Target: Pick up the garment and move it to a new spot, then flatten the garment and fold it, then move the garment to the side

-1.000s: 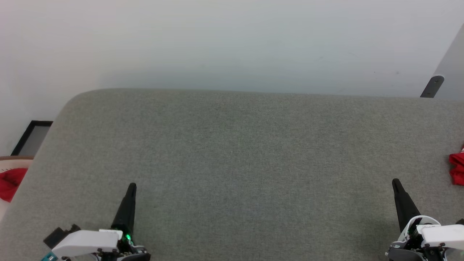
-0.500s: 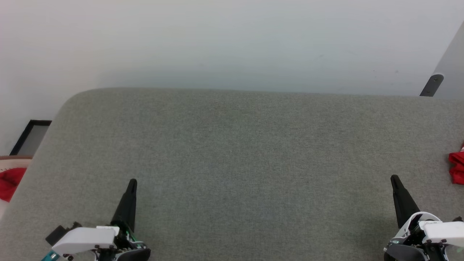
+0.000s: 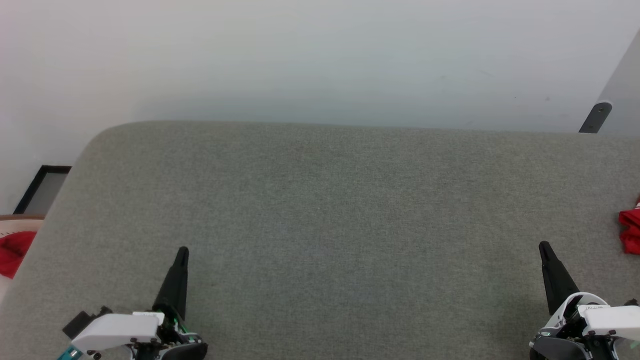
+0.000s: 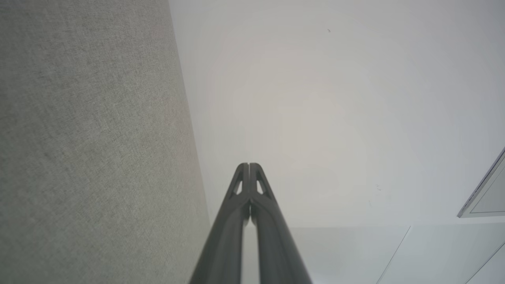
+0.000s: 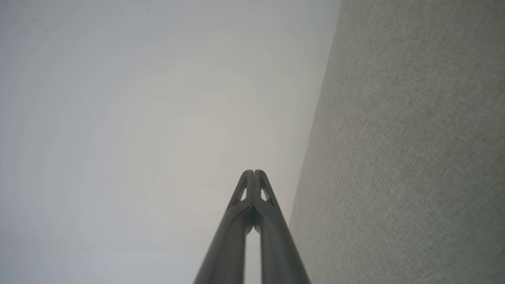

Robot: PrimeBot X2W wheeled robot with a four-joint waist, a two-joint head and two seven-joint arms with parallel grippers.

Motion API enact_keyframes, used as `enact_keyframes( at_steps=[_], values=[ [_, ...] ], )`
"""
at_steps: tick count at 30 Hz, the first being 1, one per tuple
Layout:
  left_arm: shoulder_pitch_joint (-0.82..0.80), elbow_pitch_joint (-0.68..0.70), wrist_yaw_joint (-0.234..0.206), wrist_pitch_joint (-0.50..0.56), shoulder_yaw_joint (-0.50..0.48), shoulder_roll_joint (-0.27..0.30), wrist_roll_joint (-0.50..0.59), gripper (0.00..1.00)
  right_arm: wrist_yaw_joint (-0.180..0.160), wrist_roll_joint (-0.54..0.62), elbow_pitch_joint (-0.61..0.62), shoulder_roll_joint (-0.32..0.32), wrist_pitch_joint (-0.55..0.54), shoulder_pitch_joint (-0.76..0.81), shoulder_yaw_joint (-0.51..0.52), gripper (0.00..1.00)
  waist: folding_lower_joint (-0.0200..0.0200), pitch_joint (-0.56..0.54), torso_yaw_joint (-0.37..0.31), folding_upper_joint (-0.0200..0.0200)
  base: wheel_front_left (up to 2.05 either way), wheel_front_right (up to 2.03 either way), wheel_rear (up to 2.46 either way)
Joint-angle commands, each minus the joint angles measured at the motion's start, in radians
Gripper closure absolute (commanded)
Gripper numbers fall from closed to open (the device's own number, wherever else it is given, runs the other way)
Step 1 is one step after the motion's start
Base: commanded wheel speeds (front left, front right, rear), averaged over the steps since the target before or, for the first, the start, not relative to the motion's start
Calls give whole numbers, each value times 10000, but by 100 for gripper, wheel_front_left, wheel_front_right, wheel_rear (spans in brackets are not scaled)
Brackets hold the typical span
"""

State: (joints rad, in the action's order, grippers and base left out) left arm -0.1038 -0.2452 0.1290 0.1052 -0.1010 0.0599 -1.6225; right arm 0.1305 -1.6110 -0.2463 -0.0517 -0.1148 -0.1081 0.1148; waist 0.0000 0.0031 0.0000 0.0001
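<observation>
the garment (image 3: 630, 231) shows as one bunched red lump at the far right edge of the head view. it lies on the grey fabric surface (image 3: 320, 210) and is cut off by the frame. a speck of white sits at its top, though too little of it shows to be sure of its shape. a second red cloth (image 3: 12, 252) lies off the surface at the far left edge, in what seems a round holder with a brown rim (image 3: 22, 217).

there are two grippers, both low over the near part of the surface and well apart from either red piece. the left gripper (image 3: 182, 251) points up the view at the lower left; in its wrist view its two dark fingers (image 4: 236, 221) meet at the tips, pressed together on nothing. the right gripper (image 3: 544, 246) at the lower right is the same, tips touching with nothing between them.

there is small dark lettering on the right gripper's white housing (image 3: 600, 320), too small to read.

beyond the surface stands a pale wall (image 3: 320, 60), with one dark-framed panel (image 3: 42, 189) at the left and one grey bracket (image 3: 596, 118) at the upper right.
</observation>
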Motion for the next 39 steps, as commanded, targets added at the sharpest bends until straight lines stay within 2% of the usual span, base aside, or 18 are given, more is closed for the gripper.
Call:
enact_keyframes(
  at_steps=[1, 39],
  values=[
    [-97, -15, 31, 19, -26, -20, -4, 100, 4, -22, -2, 37, -19, -38, 5, 100, 0, 0, 0, -1, 0, 0, 0],
    [-103, -15, 32, 58, -78, -55, 51, 100, 4, -30, -2, 38, -11, -37, -5, 100, 0, 0, 0, -1, 0, 0, 0]
  ],
)
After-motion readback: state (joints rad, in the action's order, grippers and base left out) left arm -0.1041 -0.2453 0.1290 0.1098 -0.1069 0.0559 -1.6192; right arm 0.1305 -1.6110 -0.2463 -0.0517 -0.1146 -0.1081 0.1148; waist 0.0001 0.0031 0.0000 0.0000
